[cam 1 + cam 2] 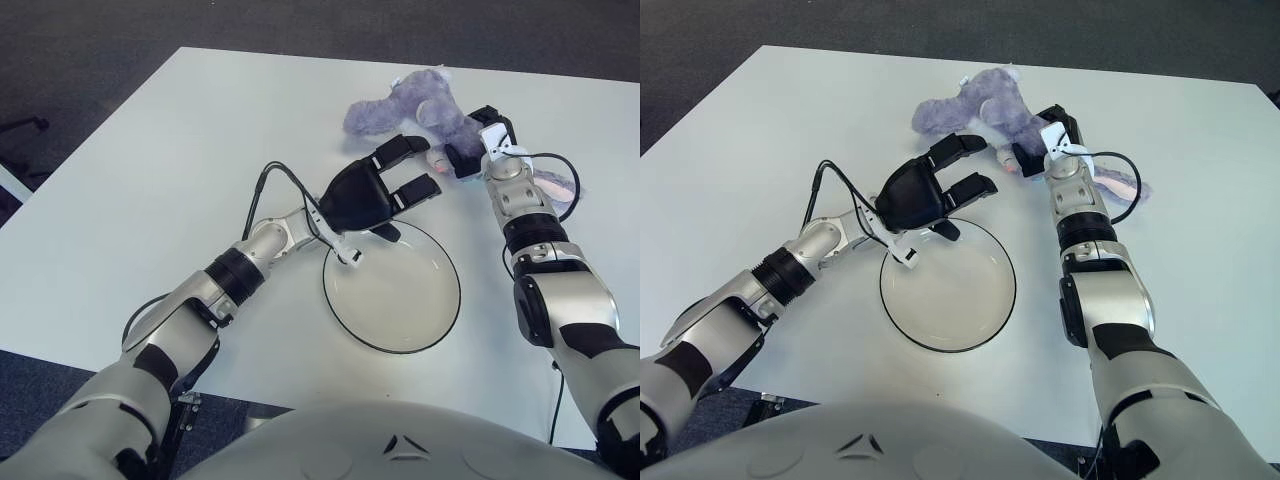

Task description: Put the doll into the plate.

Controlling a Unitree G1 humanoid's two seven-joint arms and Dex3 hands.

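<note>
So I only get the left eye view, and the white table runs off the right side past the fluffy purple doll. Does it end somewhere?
Observer: Yes. In the right eye view the white table shows its far right corner, beyond the fluffy purple doll and the right hand beside it.
Child: What's past that corner?
Observer: Only dark floor shows there.
Child: Okay. I can see the left hand open over the far rim of the round clear plate.
</note>
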